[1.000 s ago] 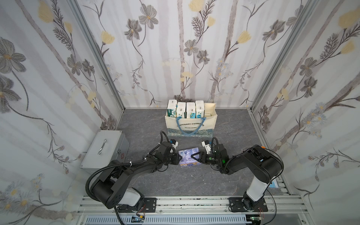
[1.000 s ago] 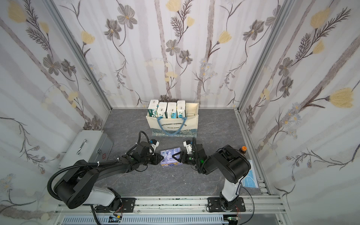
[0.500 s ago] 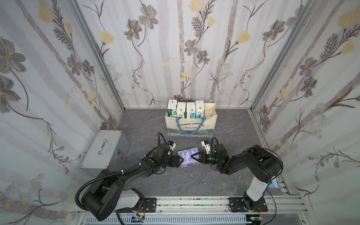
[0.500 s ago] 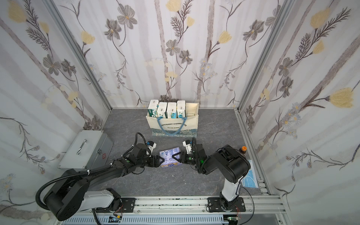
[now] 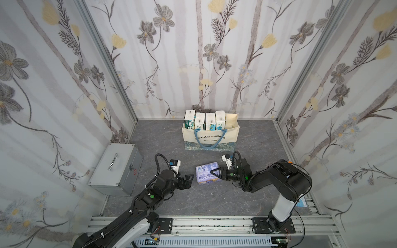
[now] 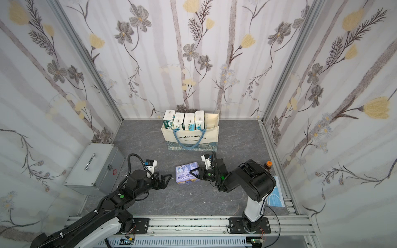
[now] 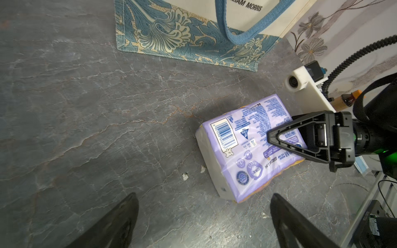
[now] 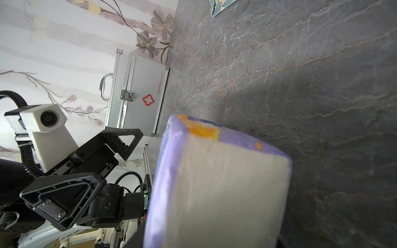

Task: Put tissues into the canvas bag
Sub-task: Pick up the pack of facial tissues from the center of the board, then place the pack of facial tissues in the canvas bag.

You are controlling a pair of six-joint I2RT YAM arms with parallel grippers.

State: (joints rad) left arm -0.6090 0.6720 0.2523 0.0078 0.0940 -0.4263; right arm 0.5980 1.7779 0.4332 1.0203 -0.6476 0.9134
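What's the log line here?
left pincer: open | right pincer: astride lavender tissue pack, grip unclear | canvas bag: four packs upright

"Are both arms black?"

"Mostly. The left arm (image 5: pixel 139 201) and right arm (image 5: pixel 290 182) have glossy black links, and each has a white segment near its foot, mounted on a black base plate (image 5: pixel 257 223)."

"Any lights?"

"A small green light (image 5: pixel 151 196) glows on each forearm."

"And the ends?"

"The left pincer (image 5: pixel 190 182) and right pincer (image 5: pixel 212 174) have black triangular fingers (image 7: pixel 315 133), hollow in the middle. Two silver screws (image 8: pixel 62 213) show on one left finger. Each wrist has a white camera housing (image 8: pixel 46 120) with a round lens, fed by a ribbed black cable (image 8: pixel 26 158)."
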